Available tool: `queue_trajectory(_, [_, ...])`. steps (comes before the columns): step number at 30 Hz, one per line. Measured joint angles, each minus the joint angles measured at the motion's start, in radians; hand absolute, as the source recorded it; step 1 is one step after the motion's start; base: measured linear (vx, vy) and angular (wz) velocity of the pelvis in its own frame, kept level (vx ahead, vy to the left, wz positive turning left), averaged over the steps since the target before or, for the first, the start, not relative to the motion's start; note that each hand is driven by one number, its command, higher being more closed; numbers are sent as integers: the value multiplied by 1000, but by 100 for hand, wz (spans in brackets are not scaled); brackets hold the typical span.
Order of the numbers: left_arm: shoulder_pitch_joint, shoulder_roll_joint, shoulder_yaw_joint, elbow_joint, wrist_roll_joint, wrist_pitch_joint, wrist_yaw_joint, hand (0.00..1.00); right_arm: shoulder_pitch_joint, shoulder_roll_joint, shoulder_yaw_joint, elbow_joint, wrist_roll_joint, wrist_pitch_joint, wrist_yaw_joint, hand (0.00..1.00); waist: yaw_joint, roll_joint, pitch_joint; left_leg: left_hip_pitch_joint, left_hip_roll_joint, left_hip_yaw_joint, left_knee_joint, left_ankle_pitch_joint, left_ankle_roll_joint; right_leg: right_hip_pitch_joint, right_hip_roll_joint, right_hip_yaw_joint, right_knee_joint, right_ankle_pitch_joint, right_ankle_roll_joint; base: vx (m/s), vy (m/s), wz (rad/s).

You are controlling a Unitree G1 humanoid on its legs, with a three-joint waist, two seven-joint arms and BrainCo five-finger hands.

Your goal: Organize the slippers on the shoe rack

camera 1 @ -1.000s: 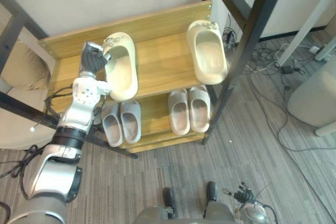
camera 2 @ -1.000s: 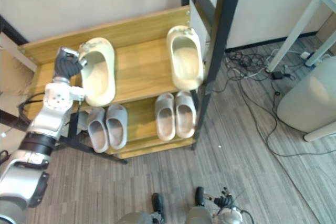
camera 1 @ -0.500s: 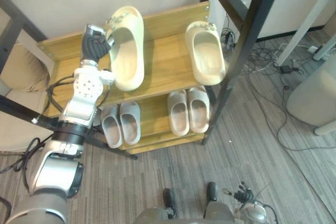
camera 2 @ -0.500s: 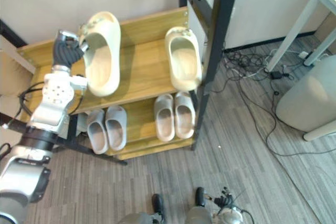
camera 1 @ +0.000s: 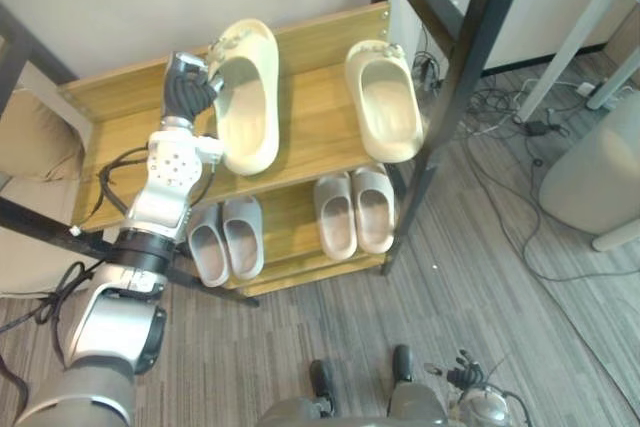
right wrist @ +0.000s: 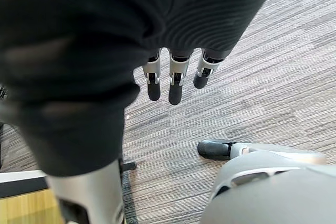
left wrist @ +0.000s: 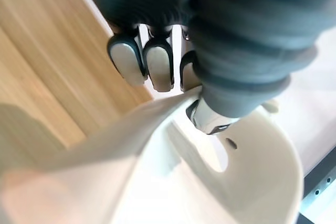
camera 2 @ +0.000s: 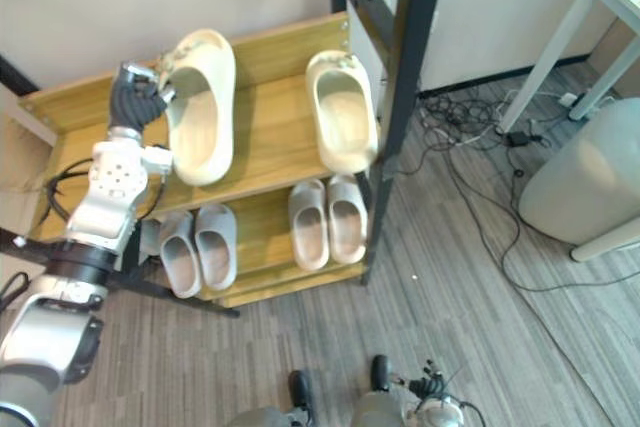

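One cream slipper (camera 1: 248, 97) in curled left hand (camera 1: 186, 95), apparently tilted above shoe rack (camera 1: 310, 125).

Nearest the shoe rack (camera 1: 310, 132), the left hand (camera 1: 185, 87) wore a dark ribbed cover; farther off came a hole-dotted silver wrist (camera 1: 172, 157) and a black-banded forearm (camera 1: 140, 247).

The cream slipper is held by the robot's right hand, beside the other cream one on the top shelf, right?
No, the left hand holds the cream slipper, as the left eye view shows; the right hand hangs open above the floor. The other cream slipper is on the top shelf.
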State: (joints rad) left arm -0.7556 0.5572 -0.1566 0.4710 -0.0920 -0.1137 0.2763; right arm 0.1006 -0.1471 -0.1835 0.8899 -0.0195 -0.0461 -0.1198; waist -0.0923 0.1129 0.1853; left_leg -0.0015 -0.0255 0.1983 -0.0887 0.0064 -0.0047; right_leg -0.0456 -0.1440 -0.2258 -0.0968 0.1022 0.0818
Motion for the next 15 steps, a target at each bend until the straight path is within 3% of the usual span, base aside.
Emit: queue_trajectory(15, [-4, -5, 2, 24, 4, -7, 24, 100, 6, -9, -20, 0, 21, 1, -8, 0, -5, 23, 13, -28, 7, 21, 2, -5, -10, -37, 4, 25, 0, 10, -1, -12, -4, -3])
